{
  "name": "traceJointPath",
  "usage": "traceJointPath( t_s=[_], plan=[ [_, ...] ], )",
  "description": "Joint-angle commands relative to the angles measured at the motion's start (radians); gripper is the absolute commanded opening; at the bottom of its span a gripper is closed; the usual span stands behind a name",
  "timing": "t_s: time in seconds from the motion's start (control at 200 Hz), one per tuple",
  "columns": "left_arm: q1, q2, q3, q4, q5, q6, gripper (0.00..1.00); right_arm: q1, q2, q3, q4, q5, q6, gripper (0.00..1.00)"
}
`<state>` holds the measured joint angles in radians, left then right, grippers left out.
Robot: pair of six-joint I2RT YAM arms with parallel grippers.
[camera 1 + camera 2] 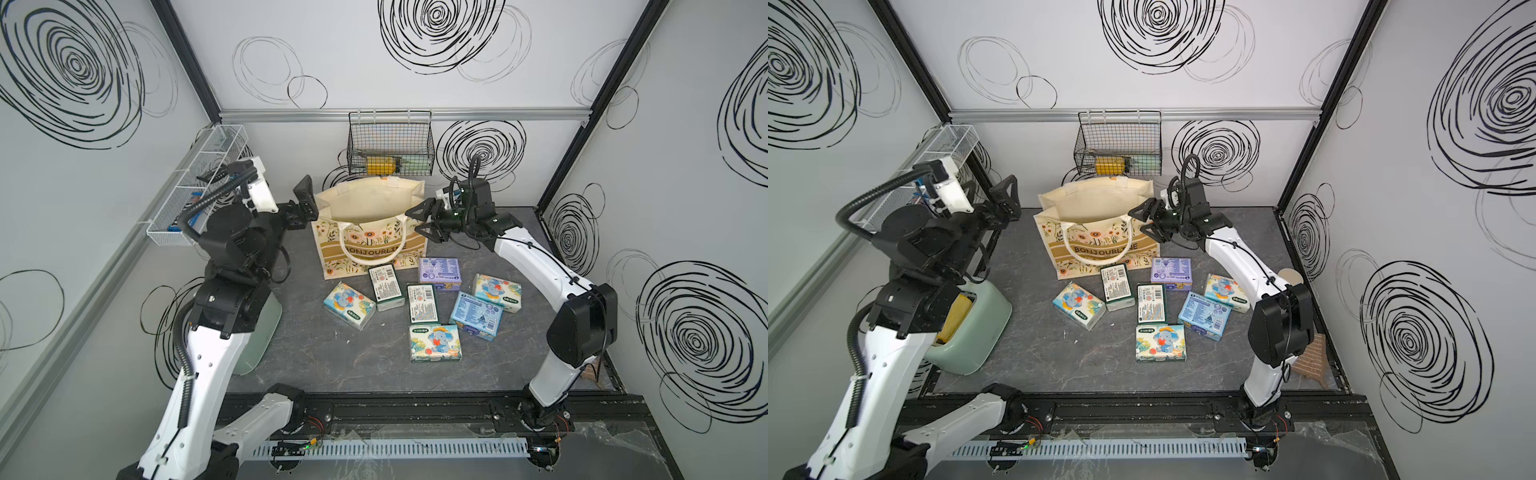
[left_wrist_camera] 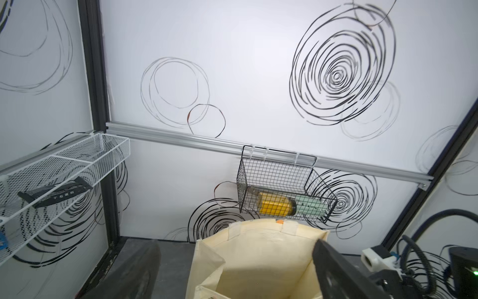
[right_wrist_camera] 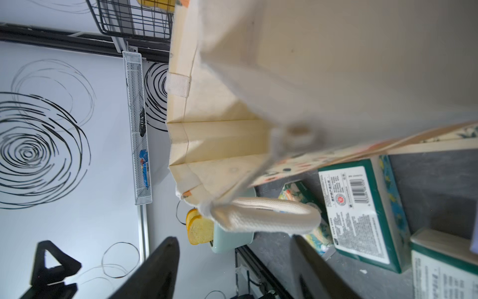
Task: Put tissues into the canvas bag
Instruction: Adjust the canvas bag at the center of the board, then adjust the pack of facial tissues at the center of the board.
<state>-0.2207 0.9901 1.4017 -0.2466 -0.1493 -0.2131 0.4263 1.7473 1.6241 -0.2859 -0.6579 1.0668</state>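
Before the canvas bag [image 1: 370,245] — seven packs of tissues [image 1: 423,303] loose on the table [image 1: 311,357], none in hand.
Bag upright, mouth open; whether anything lies inside cannot be told. Left gripper [image 1: 306,200] well above the bag's rim and out to its left, jaws spread wide, holding nothing; right gripper [image 1: 424,221] at the bag's right rim, jaws apart, likewise holding nothing. Purple pack [image 1: 439,274] sits just beside the bag's front right corner, long axis along the bag's front face — below the right gripper and out past the bag's front. Right arm judged the nearer; the coming pick likely calls for a descent with the jaws set across that pack's short side.
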Motion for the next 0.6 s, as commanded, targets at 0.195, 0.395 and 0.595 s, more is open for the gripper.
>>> traceJointPath(
  t_s=[0.195, 0.395, 0.595],
  plan=[
    [-0.078, -0.14, -0.257, 0.023, 0.216, -0.122, 0.96, -0.04, -0.193, -0.074, -0.166, 0.05, -0.209, 0.79],
    [-0.388, -0.314, -0.57, -0.01, 0.198, -0.251, 0.96, -0.13, -0.548, -0.421, -0.27, 0.156, -0.399, 0.79],
    [-0.783, -0.419, -0.907, 0.15, 0.062, -0.501, 0.96, -0.143, -0.829, -0.786, -0.339, 0.19, -0.407, 0.78]
  ],
)
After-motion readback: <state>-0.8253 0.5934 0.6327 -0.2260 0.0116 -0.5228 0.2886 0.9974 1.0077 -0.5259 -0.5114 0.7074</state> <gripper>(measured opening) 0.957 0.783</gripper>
